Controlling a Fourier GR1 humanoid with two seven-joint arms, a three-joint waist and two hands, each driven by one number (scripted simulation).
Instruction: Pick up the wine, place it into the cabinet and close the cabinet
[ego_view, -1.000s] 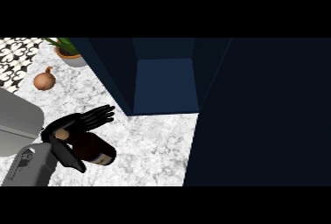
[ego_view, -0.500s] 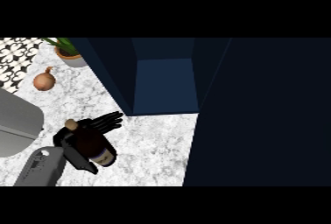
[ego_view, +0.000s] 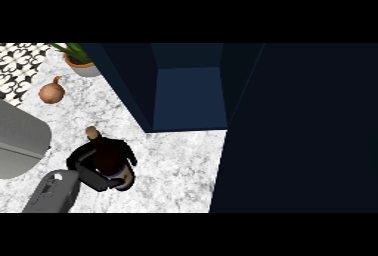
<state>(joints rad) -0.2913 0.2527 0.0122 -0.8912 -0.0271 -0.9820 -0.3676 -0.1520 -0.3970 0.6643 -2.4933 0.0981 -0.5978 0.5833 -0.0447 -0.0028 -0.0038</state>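
The wine bottle (ego_view: 111, 154), dark with a tan cork at its neck, is over the marble counter (ego_view: 177, 165) at the lower left. My left hand (ego_view: 90, 172) is shut on it, black fingers curled round its body and hiding much of it; the neck points up-left. The grey forearm comes in from the lower left corner. The dark blue cabinet (ego_view: 188, 97) stands open just up and right of the bottle, its inside bare. Its open door (ego_view: 295, 130) fills the right side. My right hand does not show.
A large rounded grey object (ego_view: 18, 142) sticks in from the left edge beside my forearm. A brown onion (ego_view: 50, 91) and a potted plant (ego_view: 77, 61) stand at the back left near patterned tiles (ego_view: 18, 62).
My left hand's fingers, stretched out a second ago, have curled round the wine bottle. Hand and bottle have shifted slightly up and right, toward the cabinet.
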